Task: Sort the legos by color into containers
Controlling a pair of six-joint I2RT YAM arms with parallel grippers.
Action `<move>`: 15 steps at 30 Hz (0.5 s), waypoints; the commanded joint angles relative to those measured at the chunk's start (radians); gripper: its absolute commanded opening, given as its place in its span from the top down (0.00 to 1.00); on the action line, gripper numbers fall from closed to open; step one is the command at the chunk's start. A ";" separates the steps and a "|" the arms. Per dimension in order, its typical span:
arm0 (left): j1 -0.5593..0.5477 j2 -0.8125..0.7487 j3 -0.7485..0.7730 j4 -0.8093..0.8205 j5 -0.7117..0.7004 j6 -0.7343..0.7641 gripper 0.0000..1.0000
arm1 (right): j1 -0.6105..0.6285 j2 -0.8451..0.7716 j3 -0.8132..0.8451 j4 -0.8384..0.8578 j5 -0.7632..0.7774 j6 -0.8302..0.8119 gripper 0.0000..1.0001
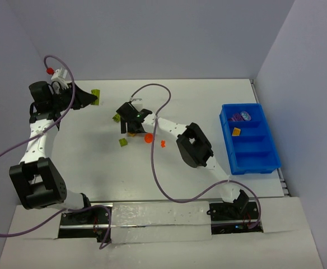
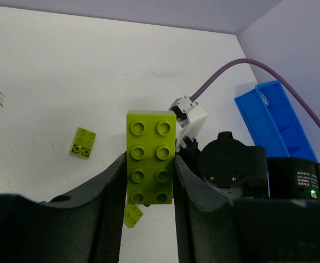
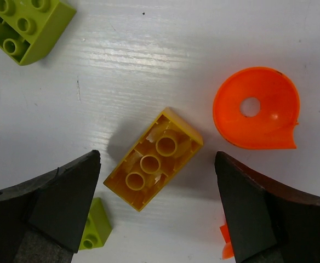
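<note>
The right gripper (image 3: 157,181) hangs spread wide, 1 finger at 9 o'clock and 1 at 3 o'clock in its wrist view, pinching nothing. Between the fingers the yellow brick (image 3: 153,164) lies upside down on the table (image 3: 204,44), with 3 hollow tubes showing. Its long axis runs from 7 o'clock to 1 o'clock, slanted across the closing line. I judge the wrist needs a turn first, or the fingers would meet corners instead of flat sides.

At 2 o'clock from the brick, near but apart, sits the orange dish-shaped piece (image 3: 256,109). A lime-green block (image 3: 26,24) lies at 10 o'clock and a small lime-green piece (image 3: 94,233) at 8 o'clock, by the left finger.

In the top view the blue tray (image 1: 256,161) stands well apart at 3 o'clock, nearer this arm than the other. The left gripper (image 2: 150,192) is pressed onto the long lime-green brick (image 2: 150,156), held off the table.

The open fingers hang down at about table level. An orange scrap (image 3: 226,246) at 5 o'clock is cut off by the right finger, and from above the gripper covers most of the yellow brick.
</note>
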 commanded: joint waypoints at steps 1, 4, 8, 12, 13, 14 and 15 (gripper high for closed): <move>0.013 -0.040 -0.004 0.045 0.031 -0.008 1.00 | 0.003 -0.019 -0.012 0.045 0.034 0.019 0.10; 0.019 -0.035 -0.001 0.048 0.040 -0.014 1.00 | 0.002 -0.008 -0.002 0.036 0.050 0.025 0.16; 0.026 -0.027 0.002 0.045 0.049 -0.017 1.00 | -0.002 0.004 0.016 0.025 0.051 0.022 0.25; 0.031 -0.029 0.001 0.043 0.051 -0.012 1.00 | -0.021 -0.024 -0.060 0.011 0.045 0.032 0.43; 0.032 -0.030 0.001 0.043 0.051 -0.011 1.00 | -0.025 -0.034 -0.094 0.013 0.044 0.030 0.47; 0.033 -0.030 0.001 0.043 0.052 -0.011 1.00 | -0.029 -0.045 -0.116 0.015 0.043 0.026 0.52; 0.032 -0.030 0.002 0.041 0.053 -0.009 1.00 | -0.031 -0.061 -0.143 0.017 0.038 0.017 0.60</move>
